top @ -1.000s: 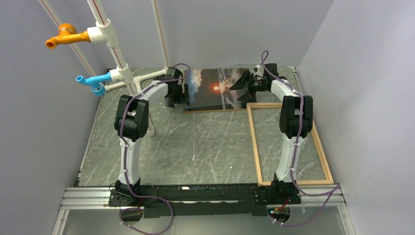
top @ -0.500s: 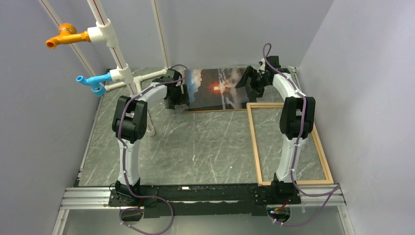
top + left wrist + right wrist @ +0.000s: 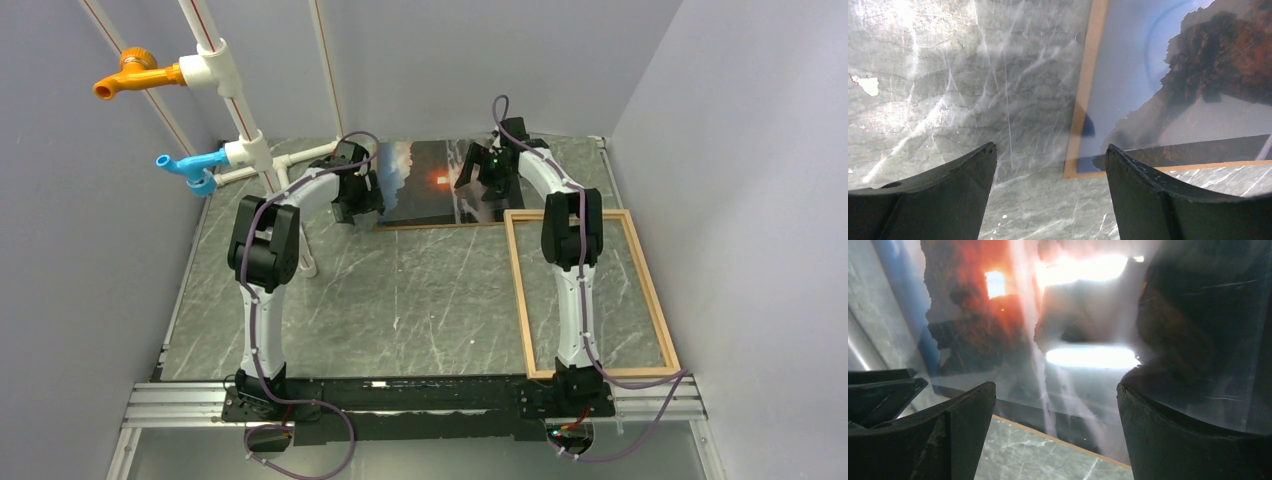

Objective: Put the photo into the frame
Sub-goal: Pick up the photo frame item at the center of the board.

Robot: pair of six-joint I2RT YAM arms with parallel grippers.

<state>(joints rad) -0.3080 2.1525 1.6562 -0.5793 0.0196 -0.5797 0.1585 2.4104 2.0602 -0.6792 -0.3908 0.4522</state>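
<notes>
1. Since the earlier frame, the right arm has been swung left from the right edge of the photo (image 3: pixel 435 180) to a place over its right half; the left arm has hardly been shifted.
2. The photo is seen lying face up at the far middle of the desk (image 3: pixel 400 300), on a brown board (image 3: pixel 1087 90) whose thin edge shows along the photo's left and near sides.
3. The frame (image 3: pixel 655 300) lies flat to the near right of the photo, its far-left corner just beside the photo's near-right corner. Nothing has been put into it yet.
4. The left fingers (image 3: pixel 948 190) are spread wide at the photo's near-left corner, with nothing held.
5. The right fingers (image 3: pixel 1188 430) are likewise spread wide above the photo's right part, empty. Whether the print is touched cannot be told.
6. Risks, as judged from here:
   - The board may be pinched together with the photo, since the two edges lie almost flush.
   - The glossy face may be slid upon instead of gripped, and the print pushed askew.
   - A thin print lifted by one edge may be bent or creased.
   - The frame may be knocked by the right arm, which reaches across it.
</notes>
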